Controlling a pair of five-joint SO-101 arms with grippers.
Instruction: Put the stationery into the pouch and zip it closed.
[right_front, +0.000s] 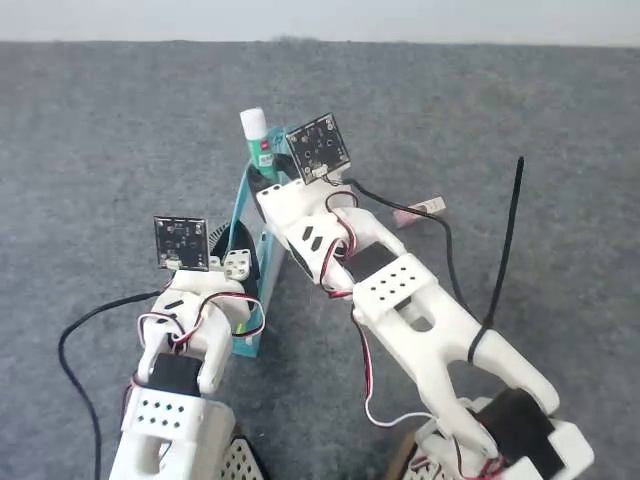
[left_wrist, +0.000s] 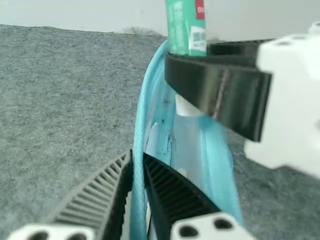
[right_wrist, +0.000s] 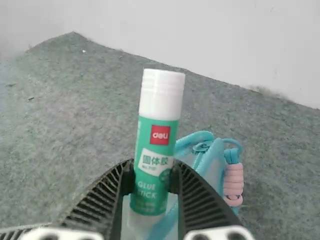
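Holding the upright green-and-white plastic glue stick (right_wrist: 156, 165) clamped, the right gripper (right_wrist: 152, 170) hangs over the 12 o'clock end of the teal fabric zip pouch (left_wrist: 150, 100). The left gripper (left_wrist: 137, 162) pinches the pouch's rim at 9 o'clock. This looks like the loading step; next, the stick probably needs lowering into the mouth before release.

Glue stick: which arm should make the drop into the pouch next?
Right. The right end effector is shut on the glue stick, upright over the pouch; the left end effector is busy pinching the pouch's edge.
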